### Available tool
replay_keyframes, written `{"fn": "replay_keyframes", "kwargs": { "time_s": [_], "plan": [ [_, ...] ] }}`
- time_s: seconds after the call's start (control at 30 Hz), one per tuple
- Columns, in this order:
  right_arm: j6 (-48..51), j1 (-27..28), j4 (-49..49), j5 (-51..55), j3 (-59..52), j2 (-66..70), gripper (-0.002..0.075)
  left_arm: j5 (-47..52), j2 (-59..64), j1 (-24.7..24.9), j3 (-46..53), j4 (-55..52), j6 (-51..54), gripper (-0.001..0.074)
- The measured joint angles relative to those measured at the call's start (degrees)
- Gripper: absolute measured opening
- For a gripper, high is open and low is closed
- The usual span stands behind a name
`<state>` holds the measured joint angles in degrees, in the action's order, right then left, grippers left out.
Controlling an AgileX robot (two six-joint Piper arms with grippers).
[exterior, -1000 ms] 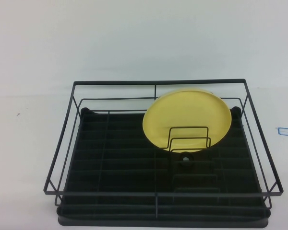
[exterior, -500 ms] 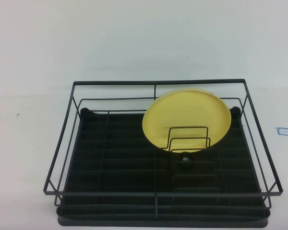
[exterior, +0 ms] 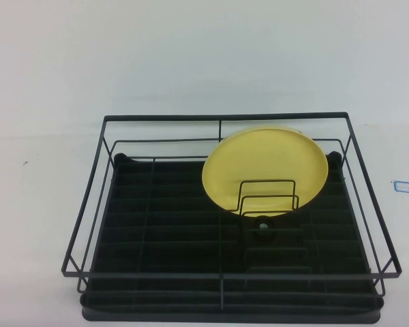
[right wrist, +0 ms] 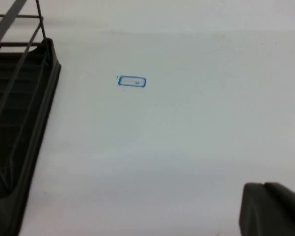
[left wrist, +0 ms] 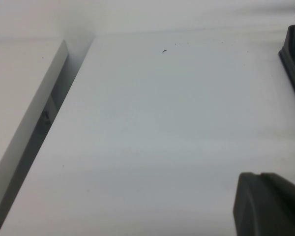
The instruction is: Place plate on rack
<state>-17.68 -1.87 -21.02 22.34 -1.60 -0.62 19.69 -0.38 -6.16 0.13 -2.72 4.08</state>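
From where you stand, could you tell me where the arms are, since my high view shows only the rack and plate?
Observer: Left gripper hangs over bare table, beside the rack.
Operator: And the right one, please?
Observer: Right gripper sits over the table on the rack's other side, near a small blue-outlined label.
Operator: Is either holding the plate?
Observer: No; neither wrist view shows the plate at all.
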Motion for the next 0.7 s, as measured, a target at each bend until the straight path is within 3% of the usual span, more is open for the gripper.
{"fn": "replay_keyframes", "kwargs": {
  "time_s": [0.13, 0.33, 0.7],
  "plan": [
    [2.7, 0.0, 2.3, 0.0, 0.0, 0.0, -0.0002, 0.0, 0.0, 0.0, 0.0, 0.1, 0.0, 0.0000],
    [16.5, 0.0, 13.9, -0.5, 0.0, 0.0, -0.0002, 0.0, 0.0, 0.0, 0.0, 0.1, 0.0, 0.0000],
    [18.2, 0.0, 19.2, -0.7, 0.0, 0.0, -0.0002, -0.1, 0.0, 0.0, 0.0, 0.1, 0.0, 0.0000]
  ]
}}
